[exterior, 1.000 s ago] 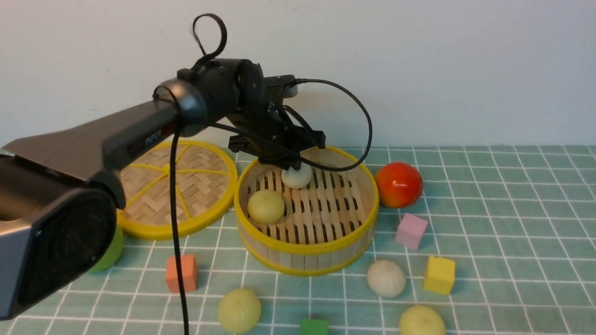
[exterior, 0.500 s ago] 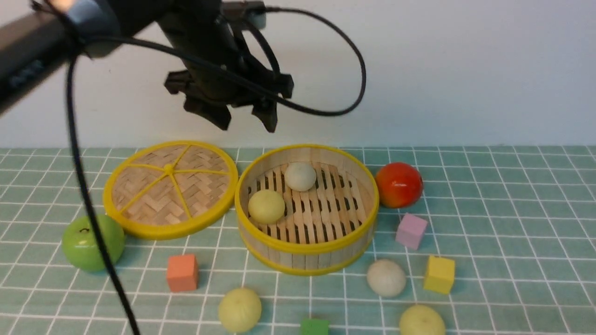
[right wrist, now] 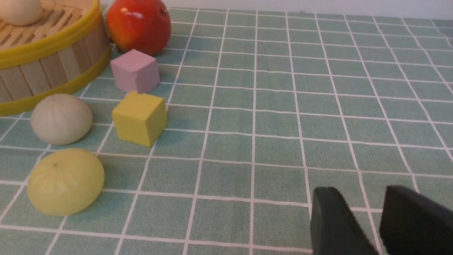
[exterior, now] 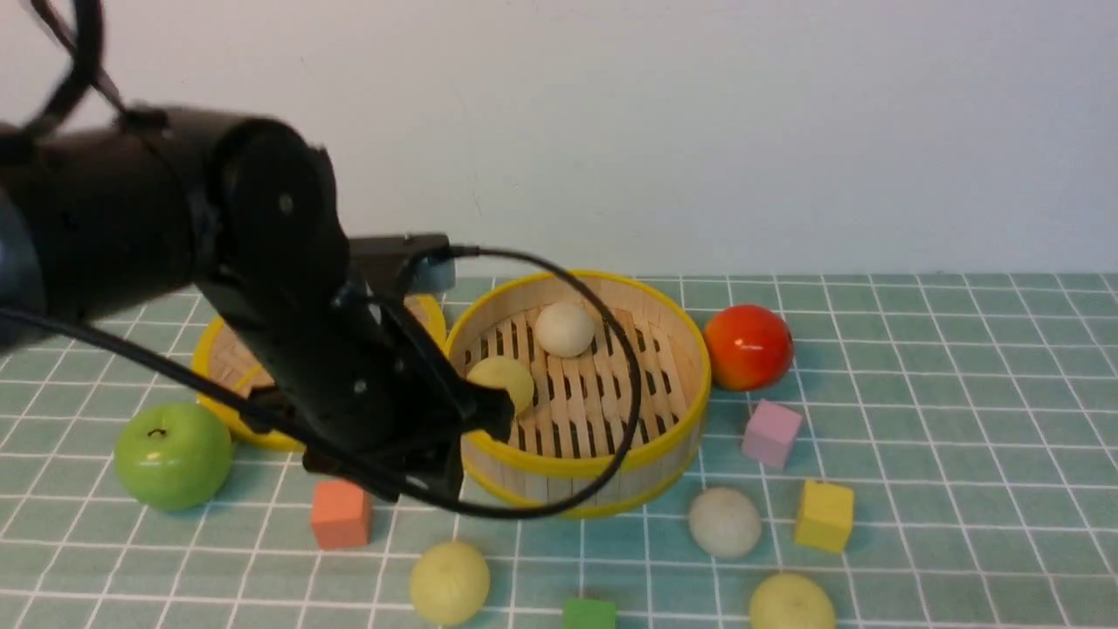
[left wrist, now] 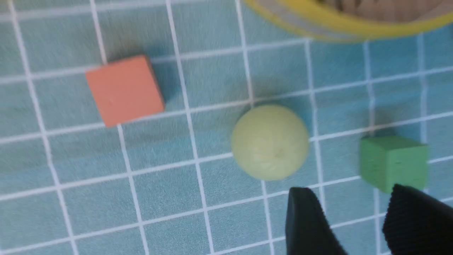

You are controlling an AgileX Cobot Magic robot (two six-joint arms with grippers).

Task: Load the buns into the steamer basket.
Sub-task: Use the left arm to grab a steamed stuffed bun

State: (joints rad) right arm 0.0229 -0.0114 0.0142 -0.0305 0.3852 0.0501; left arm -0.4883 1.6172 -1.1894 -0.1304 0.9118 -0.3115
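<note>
Two buns sit on the slatted floor of the steamer basket (exterior: 668,459). An off-white bun (exterior: 564,329) lies toward the far wall. A yellow-green bun (exterior: 502,377) lies toward the left side, partly hidden behind the left arm (exterior: 288,332). Three more lie on the desk (exterior: 961,437) in front of the basket. A second yellow-green bun (exterior: 449,581) is at the front left. A second off-white bun (exterior: 724,521) is near the basket's front right. A third yellow-green bun (exterior: 790,603) is cut by the lower edge of the front view, near the second off-white bun.

The left tool (left wrist: 350,198) hangs above the desk close to the second yellow-green bun, its two black fingers spread with nothing between them. That bun lies between an orange cube (left wrist: 124,90) and a green cube (left wrist: 393,163), touching neither. The right tool (right wrist: 364,198) hangs over bare desk, well to the right of the buns, its fingers parted by a narrow gap and empty.

The lid (exterior: 218,362) lies flat to the left of the basket, mostly covered by the arm. A green apple (exterior: 173,454) stands in front of the lid. A red fruit (exterior: 748,347) stands just beside the basket's right wall, with a pink cube (exterior: 771,432) in front of it. A yellow cube (exterior: 823,515) stands just right of the second off-white bun.
</note>
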